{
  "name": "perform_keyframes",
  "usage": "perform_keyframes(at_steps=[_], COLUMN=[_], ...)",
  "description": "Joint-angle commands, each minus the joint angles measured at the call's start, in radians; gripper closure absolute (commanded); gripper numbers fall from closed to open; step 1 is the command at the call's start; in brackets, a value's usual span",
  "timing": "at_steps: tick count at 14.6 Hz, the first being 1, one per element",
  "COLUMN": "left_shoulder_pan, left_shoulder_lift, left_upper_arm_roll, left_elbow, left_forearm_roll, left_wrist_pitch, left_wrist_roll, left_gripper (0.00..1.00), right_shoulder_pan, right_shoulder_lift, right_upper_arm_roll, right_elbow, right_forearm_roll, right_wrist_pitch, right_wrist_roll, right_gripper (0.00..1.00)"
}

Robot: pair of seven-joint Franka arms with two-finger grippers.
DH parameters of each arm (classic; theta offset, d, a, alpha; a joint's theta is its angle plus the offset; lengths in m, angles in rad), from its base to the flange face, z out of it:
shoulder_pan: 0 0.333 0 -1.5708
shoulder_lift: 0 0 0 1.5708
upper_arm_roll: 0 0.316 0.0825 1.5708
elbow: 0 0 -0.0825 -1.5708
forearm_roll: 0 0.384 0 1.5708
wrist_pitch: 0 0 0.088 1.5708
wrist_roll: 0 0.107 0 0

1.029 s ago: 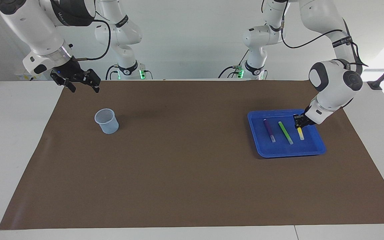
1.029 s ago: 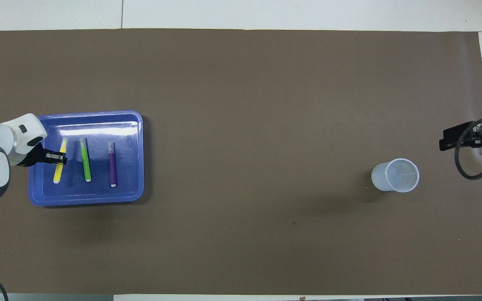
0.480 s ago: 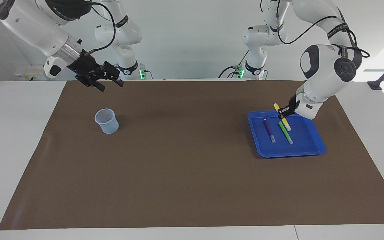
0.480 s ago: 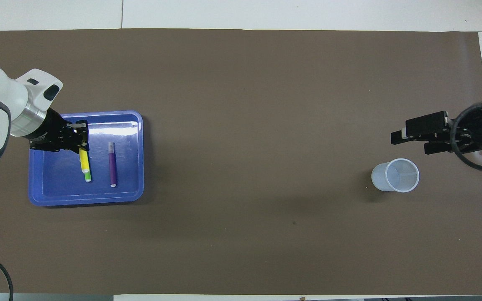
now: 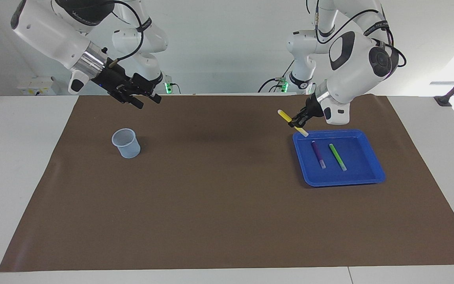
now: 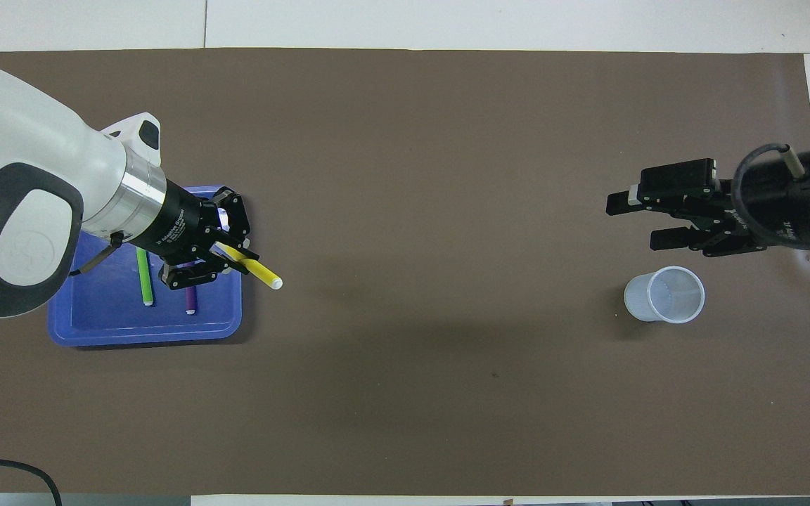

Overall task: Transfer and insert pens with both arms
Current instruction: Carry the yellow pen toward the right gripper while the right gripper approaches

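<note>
My left gripper [image 5: 297,120] is shut on the yellow pen [image 5: 284,115] and holds it tilted in the air over the corner of the blue tray [image 5: 345,182]. In the overhead view the left gripper [image 6: 226,249] covers part of the tray [image 6: 145,336], and the yellow pen [image 6: 261,273] sticks out over the mat. The purple pen [image 5: 318,154] and the green pen [image 5: 337,157] lie side by side in the tray. My right gripper [image 5: 148,102] is open and empty, raised over the mat close to the pale plastic cup [image 5: 125,143]. The overhead view also shows the right gripper [image 6: 633,225] and the cup [image 6: 664,294].
A brown mat [image 5: 219,189] covers most of the white table. My two white arms with green lights at the base [image 5: 150,79] [image 5: 300,77] stand at the robots' edge of the table. The cup stands upright toward the right arm's end.
My left gripper has lifted the yellow pen out of the tray and carried it toward the middle of the table. My right gripper has moved inward over the mat toward the cup.
</note>
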Motion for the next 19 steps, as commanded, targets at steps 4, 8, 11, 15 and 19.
perform_keyframes(at_steps=[4,8,11,15,19], left_shoulder_pan=[-0.021,-0.099,-0.144,-0.166,-0.167], left_shoulder_lift=[-0.037,-0.052,-0.060,-0.077,-0.087], left_upper_arm_roll=[-0.083,-0.086,-0.086,-0.094,-0.094], left_elbow=[-0.084,-0.119,-0.153,-0.199,-0.213], left_forearm_roll=[-0.214,-0.305,-0.360,-0.458,-0.545], left_wrist_pitch=[0.190,0.306,0.402,0.469,0.498], left_wrist_roll=[-0.360,-0.513,-0.575,-0.569,-0.558], left_gripper=[1.00,1.00,1.00,1.00,1.00], right_shoulder_pan=[0.134,0.260,0.299,0.348,0.363], right_shoulder_lift=[-0.081,-0.095,-0.090,-0.089,-0.095], right_upper_arm_roll=[0.008,0.008,0.009,0.009,0.009], right_elbow=[-0.168,-0.217,-0.220,-0.220,-0.254], right_forearm_roll=[0.110,0.110,0.110,0.110,0.110], right_wrist_pitch=[0.248,0.406,0.449,0.510,0.514], right_wrist_roll=[0.053,0.064,0.084,0.138,0.132], right_gripper=[0.00,0.00,0.00,0.05,0.05])
